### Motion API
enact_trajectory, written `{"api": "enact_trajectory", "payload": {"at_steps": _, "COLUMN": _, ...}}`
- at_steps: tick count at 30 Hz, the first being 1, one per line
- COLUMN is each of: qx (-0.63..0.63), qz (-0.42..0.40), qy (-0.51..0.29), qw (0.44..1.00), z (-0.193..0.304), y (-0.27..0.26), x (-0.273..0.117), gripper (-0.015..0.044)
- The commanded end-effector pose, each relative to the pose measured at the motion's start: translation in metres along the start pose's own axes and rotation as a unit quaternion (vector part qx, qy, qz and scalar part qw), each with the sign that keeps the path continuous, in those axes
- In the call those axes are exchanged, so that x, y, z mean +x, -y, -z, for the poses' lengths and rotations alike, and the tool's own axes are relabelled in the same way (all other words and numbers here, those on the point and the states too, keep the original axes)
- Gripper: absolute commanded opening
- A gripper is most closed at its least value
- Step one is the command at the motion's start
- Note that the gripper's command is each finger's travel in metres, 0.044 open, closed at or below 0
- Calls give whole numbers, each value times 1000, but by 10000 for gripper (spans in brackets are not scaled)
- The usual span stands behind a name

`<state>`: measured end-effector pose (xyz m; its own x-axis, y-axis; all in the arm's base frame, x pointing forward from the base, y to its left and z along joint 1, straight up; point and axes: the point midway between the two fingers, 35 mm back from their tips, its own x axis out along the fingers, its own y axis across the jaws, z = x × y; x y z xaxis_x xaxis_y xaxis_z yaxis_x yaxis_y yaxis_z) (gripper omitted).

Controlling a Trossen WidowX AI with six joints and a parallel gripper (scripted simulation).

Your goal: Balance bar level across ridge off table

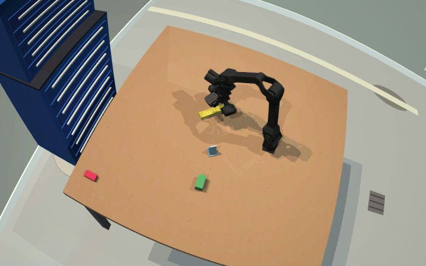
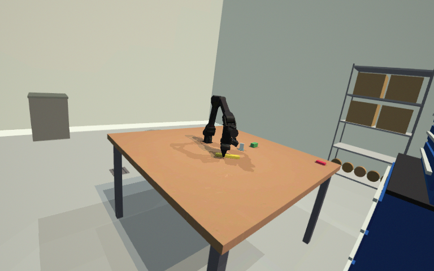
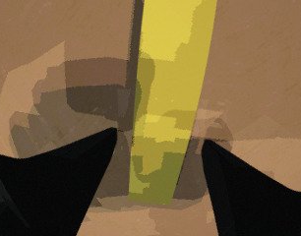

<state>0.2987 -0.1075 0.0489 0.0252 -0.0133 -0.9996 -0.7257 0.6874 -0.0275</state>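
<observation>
The yellow bar (image 1: 209, 112) (image 2: 232, 156) (image 3: 172, 74) lies flat on the table (image 1: 274, 210) (image 2: 212, 201). My gripper (image 1: 221, 106) (image 2: 224, 156) (image 3: 159, 140) is open and low over the table, with its fingertips on either side of the bar near one end. In the wrist view a gap shows between the bar and each fingertip. The small grey-blue ridge piece (image 1: 212, 150) (image 2: 241, 146) stands on the table apart from the bar, with nothing on top of it.
A green block (image 1: 201, 182) (image 2: 254, 144) lies beyond the ridge piece from the bar. A red block (image 1: 91, 175) (image 2: 320, 162) lies near a table corner. A blue tool cabinet (image 1: 76, 88) (image 2: 414, 228) stands beside the table.
</observation>
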Motion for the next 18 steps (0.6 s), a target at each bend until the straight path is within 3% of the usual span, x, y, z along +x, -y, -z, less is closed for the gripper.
{"api": "enact_trajectory", "payload": {"at_steps": 1, "qx": 0, "qz": 0, "qy": 0, "qw": 1000, "z": 0, "y": 0, "x": 0, "gripper": 210}}
{"api": "enact_trajectory", "payload": {"at_steps": 4, "qx": 0, "qz": 0, "qy": 0, "qw": 1000, "z": 0, "y": 0, "x": 0, "gripper": 131}}
{"api": "enact_trajectory", "payload": {"at_steps": 11, "qx": 0, "qz": 0, "qy": 0, "qw": 1000, "z": 0, "y": 0, "x": 0, "gripper": 85}}
{"api": "enact_trajectory", "payload": {"at_steps": 14, "qx": 0, "qz": 0, "qy": 0, "qw": 1000, "z": 0, "y": 1, "x": -4, "gripper": 6}}
{"api": "enact_trajectory", "payload": {"at_steps": 18, "qx": 1, "qz": 0, "qy": 0, "qw": 1000, "z": -1, "y": 2, "x": -14, "gripper": 0}}
